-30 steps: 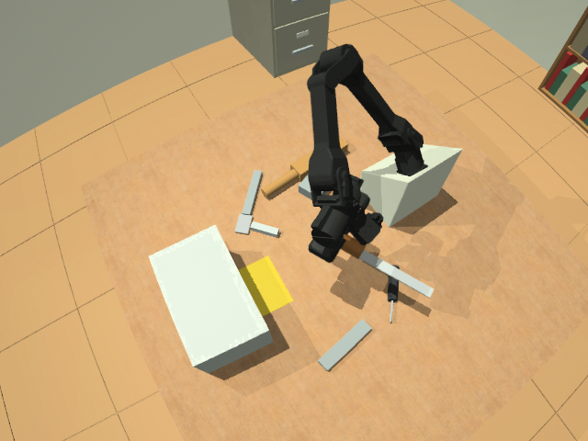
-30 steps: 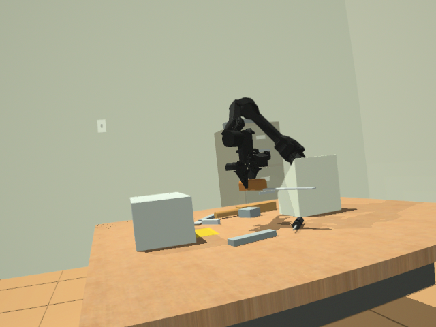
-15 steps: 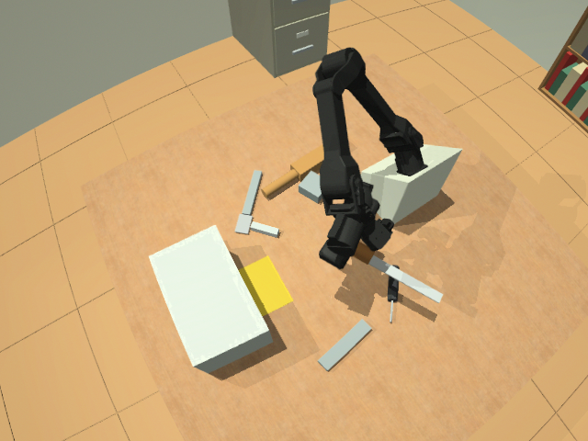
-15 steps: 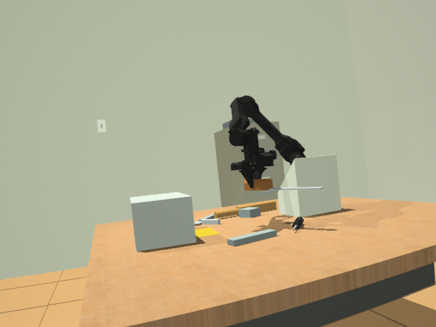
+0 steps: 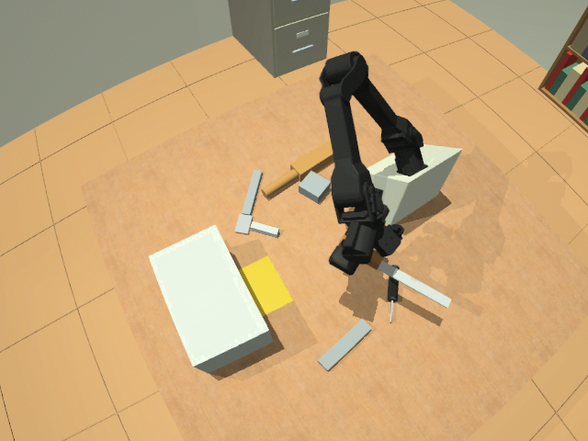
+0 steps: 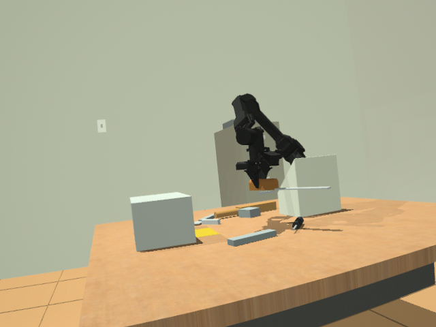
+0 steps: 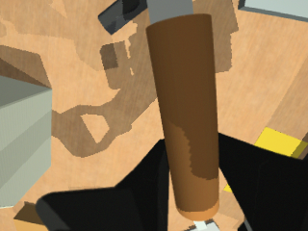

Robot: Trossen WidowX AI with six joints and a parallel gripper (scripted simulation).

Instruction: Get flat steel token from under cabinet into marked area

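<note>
The white cabinet (image 5: 209, 294) (image 6: 163, 223) stands at the left of the table. The yellow marked area (image 5: 266, 285) (image 6: 206, 233) (image 7: 279, 141) lies against its front side. The steel token is not visible; the vent slots do not show either. My gripper (image 6: 261, 182) (image 7: 188, 141) is shut on the brown handle of a long flat-bladed tool. The handle (image 6: 269, 184) (image 7: 185, 87) is level, held above the table. The pale blade (image 5: 423, 288) (image 6: 306, 187) points away from the cabinet, over the screwdriver. In the top view the fingertips are hidden by the wrist.
The black screwdriver (image 5: 392, 289) (image 6: 298, 223) lies below the blade. A grey bar (image 5: 344, 344) (image 6: 251, 238) lies nearer the front. A jointed grey piece (image 5: 243, 223), a grey block (image 5: 313, 187) (image 6: 249, 212) and a wooden paddle (image 5: 280, 184) lie behind. A pale angled box (image 5: 420, 189) (image 6: 317, 186) stands by the arm's base.
</note>
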